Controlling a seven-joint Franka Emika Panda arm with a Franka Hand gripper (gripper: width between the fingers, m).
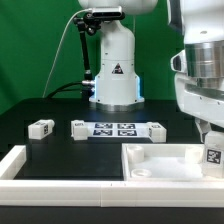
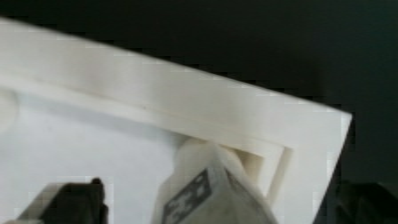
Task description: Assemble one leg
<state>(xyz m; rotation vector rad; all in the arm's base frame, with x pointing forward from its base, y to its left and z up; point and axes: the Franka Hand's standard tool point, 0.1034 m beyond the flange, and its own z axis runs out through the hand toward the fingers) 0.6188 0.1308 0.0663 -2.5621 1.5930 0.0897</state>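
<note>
Exterior view: the gripper (image 1: 208, 132) hangs over the tray's (image 1: 160, 160) corner on the view's right, where one leg (image 1: 213, 153) stands upright, while three more legs lie loose on the table by the marker board (image 1: 115, 129). That makes four legs, one tray and one board. Wrist view: the claw looks wide, its dark finger (image 2: 71, 203) clear of the tagged leg (image 2: 199, 192) tucked into the tray corner (image 2: 267, 130). If that leg isn't seated, a finger brushing it on the way up could tip it or pull it out.
</note>
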